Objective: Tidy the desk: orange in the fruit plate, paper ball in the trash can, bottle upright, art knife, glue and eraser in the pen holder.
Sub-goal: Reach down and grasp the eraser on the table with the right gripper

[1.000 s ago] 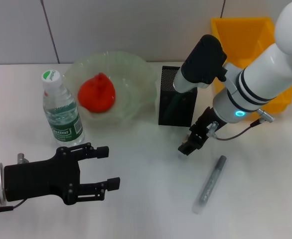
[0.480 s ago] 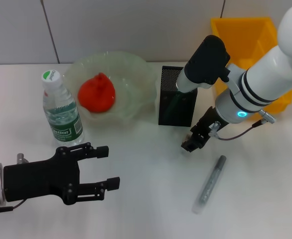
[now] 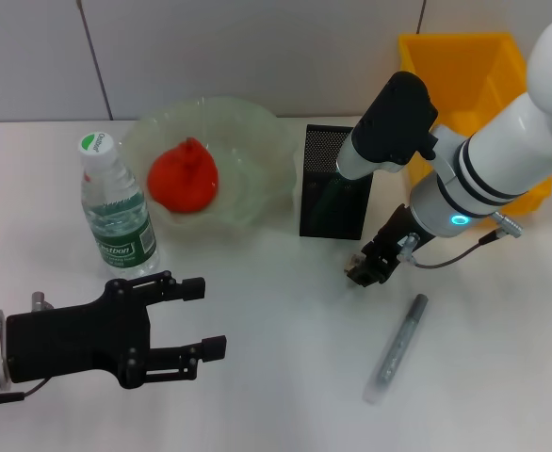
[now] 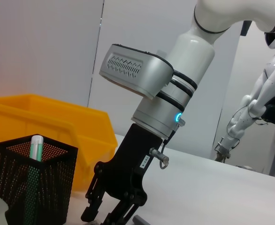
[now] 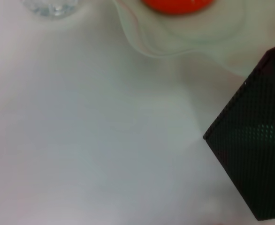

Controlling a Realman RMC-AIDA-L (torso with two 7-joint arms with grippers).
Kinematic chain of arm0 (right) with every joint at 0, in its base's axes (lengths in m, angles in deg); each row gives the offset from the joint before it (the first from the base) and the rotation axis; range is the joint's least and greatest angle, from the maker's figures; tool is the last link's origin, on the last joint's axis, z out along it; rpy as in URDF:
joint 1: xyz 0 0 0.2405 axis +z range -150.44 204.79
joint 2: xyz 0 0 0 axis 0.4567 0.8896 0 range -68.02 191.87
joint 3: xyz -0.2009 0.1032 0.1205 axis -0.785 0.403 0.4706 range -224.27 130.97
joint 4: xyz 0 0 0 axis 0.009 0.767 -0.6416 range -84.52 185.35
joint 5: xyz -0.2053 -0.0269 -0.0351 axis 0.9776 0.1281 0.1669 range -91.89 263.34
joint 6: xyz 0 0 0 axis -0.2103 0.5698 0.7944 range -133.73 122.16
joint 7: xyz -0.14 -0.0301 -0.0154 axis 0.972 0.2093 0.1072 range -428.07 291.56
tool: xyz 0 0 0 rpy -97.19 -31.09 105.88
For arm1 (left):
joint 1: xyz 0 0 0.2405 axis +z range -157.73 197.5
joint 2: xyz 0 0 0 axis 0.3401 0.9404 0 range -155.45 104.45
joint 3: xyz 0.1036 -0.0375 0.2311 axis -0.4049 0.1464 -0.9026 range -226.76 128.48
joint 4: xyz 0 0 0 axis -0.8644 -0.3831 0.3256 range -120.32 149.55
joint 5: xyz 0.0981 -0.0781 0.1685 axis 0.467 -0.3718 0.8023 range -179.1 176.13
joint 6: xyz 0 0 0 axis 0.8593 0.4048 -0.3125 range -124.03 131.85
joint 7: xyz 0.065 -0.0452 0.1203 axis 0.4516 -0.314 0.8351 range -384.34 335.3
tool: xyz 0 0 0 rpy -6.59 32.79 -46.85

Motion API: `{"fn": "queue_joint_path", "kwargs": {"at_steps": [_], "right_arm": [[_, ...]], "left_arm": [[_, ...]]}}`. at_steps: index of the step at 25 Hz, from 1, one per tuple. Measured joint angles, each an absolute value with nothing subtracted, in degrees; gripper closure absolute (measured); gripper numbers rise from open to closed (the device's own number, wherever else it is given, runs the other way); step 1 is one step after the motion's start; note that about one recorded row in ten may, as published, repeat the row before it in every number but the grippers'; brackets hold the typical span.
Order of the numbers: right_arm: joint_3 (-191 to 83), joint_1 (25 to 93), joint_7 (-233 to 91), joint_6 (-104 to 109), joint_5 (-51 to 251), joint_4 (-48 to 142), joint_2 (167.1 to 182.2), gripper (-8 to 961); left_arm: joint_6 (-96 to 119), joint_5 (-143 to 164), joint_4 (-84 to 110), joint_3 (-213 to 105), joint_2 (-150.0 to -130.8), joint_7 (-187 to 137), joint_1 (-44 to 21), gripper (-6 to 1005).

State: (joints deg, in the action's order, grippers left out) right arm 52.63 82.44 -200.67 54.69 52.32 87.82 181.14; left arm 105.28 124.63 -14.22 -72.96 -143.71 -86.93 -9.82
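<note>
The orange (image 3: 183, 176) lies in the pale green fruit plate (image 3: 257, 132). To its left the bottle (image 3: 116, 212) stands upright. The black mesh pen holder (image 3: 335, 184) holds a green-and-white glue tube (image 4: 34, 154). My right gripper (image 3: 365, 268) hangs low over the table just in front of the pen holder's right corner, pointing down. A grey art knife (image 3: 397, 348) lies on the table nearer me than that gripper. The yellow trash can (image 3: 464, 71) stands behind the right arm. My left gripper (image 3: 201, 315) rests open and empty at the near left. The eraser and paper ball are not visible.
A grey panel wall runs behind the desk. In the right wrist view the pen holder (image 5: 255, 154), the plate's rim (image 5: 175, 49) and the orange (image 5: 175, 3) show over white tabletop.
My right gripper has shifted slightly to the right and back, toward the pen holder. The left arm has not moved.
</note>
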Motion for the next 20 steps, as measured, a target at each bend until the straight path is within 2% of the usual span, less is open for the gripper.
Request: {"fn": "queue_joint_path", "kwargs": {"at_steps": [3,13,20], "right_arm": [[52.66,82.43,-200.59,54.68,52.32,87.83,181.16,540],[52.38,82.36,-200.47,54.22,52.32,87.86,181.19,547],[52.31,82.37,-200.44,54.06,52.32,87.86,181.19,630]], "left_arm": [[105.28,124.64,-14.22,-72.96,-143.72,-86.93,-9.82,184],[105.28,124.64,-14.25,-72.96,-143.72,-86.93,-9.81,184],[105.28,124.64,-14.31,-72.96,-143.72,-86.93,-9.96,184]]}}
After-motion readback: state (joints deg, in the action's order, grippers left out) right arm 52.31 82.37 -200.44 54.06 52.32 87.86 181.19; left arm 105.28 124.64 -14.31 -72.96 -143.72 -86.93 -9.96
